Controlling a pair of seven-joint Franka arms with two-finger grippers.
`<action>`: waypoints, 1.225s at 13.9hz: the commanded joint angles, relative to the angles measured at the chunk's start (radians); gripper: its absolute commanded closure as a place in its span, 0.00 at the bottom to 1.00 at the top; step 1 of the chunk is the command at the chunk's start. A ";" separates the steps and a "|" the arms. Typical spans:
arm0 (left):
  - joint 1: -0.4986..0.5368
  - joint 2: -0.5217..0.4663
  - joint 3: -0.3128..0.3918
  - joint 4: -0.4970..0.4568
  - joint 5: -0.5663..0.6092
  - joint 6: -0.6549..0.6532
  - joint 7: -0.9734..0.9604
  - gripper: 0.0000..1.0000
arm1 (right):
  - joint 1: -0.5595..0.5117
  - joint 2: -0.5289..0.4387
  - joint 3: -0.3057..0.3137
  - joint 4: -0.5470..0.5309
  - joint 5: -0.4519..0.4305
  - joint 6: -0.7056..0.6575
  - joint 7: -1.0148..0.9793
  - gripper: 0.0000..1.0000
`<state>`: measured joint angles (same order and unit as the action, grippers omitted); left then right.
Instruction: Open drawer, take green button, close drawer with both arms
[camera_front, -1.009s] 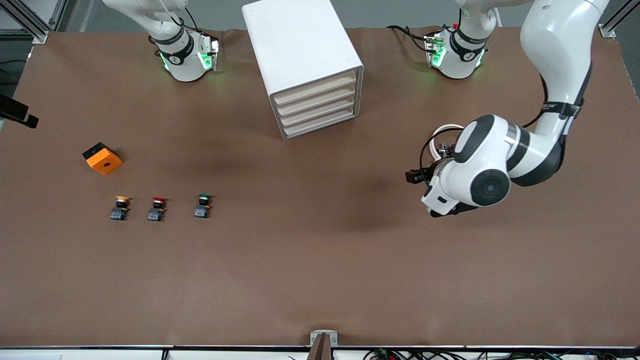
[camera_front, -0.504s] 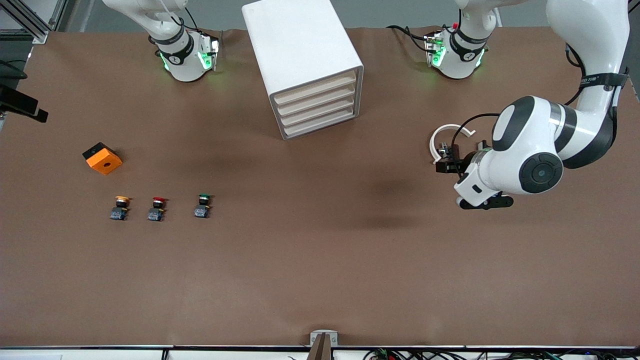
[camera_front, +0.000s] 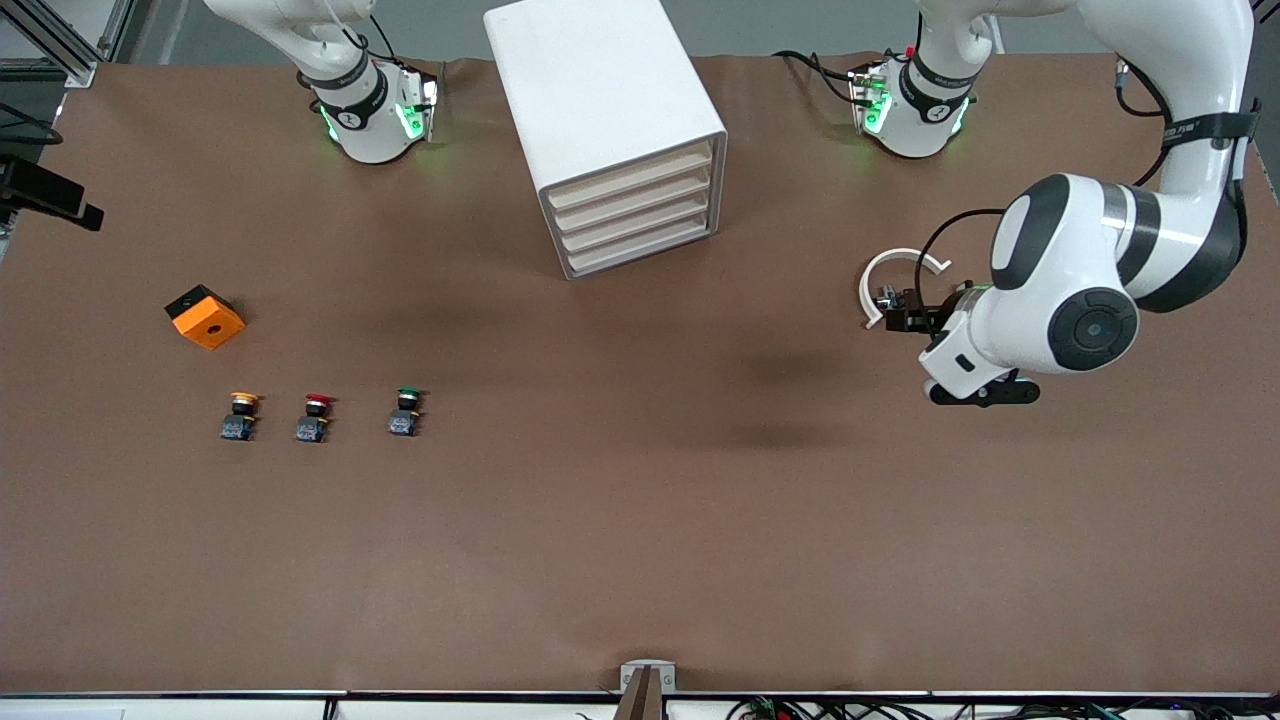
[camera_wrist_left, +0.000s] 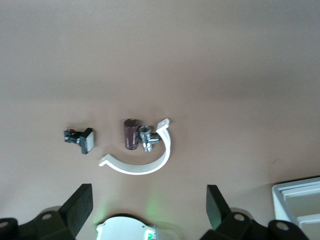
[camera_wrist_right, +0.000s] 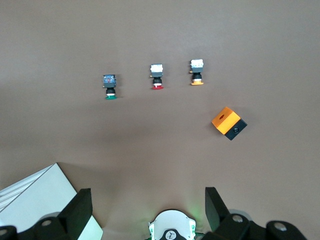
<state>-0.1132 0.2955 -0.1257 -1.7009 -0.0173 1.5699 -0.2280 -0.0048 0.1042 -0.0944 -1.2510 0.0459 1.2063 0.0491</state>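
The white cabinet (camera_front: 605, 110) stands between the two arm bases, and all four cream drawer fronts are shut, including the lower two drawers (camera_front: 638, 240). The green-capped button (camera_front: 405, 411) stands on the table toward the right arm's end, nearer the front camera than the cabinet. It also shows in the right wrist view (camera_wrist_right: 110, 87). My left gripper (camera_wrist_left: 149, 206) is open and empty, up over a white clamp ring (camera_front: 898, 282); its hand (camera_front: 962, 352) shows in the front view. My right gripper (camera_wrist_right: 148, 206) is open and empty, high over the table's right-arm end.
A red-capped button (camera_front: 314, 417) and a yellow-orange-capped button (camera_front: 240, 415) stand beside the green one. An orange box (camera_front: 205, 316) lies farther from the camera than they do. By the ring lie a dark cylinder (camera_wrist_left: 131, 134), a metal fitting (camera_wrist_left: 146, 138) and a small switch (camera_wrist_left: 82, 140).
My left arm has swung away from the cabinet toward its own end of the table, carrying its open hand along. A black part at the front view's edge shifted slightly.
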 joint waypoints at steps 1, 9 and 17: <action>-0.026 -0.128 0.069 -0.104 -0.023 0.002 0.090 0.00 | 0.025 -0.101 -0.033 -0.141 0.006 0.073 -0.009 0.00; 0.047 -0.436 0.120 -0.304 -0.021 0.093 0.176 0.00 | -0.040 -0.190 0.005 -0.273 0.006 0.136 -0.044 0.00; 0.121 -0.539 0.121 -0.229 -0.020 0.055 0.226 0.00 | -0.029 -0.248 0.044 -0.349 -0.064 0.203 -0.115 0.00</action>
<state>0.0045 -0.2500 -0.0012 -1.9577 -0.0240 1.6261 -0.0032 -0.0197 -0.1147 -0.0844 -1.5677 0.0142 1.3877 -0.0295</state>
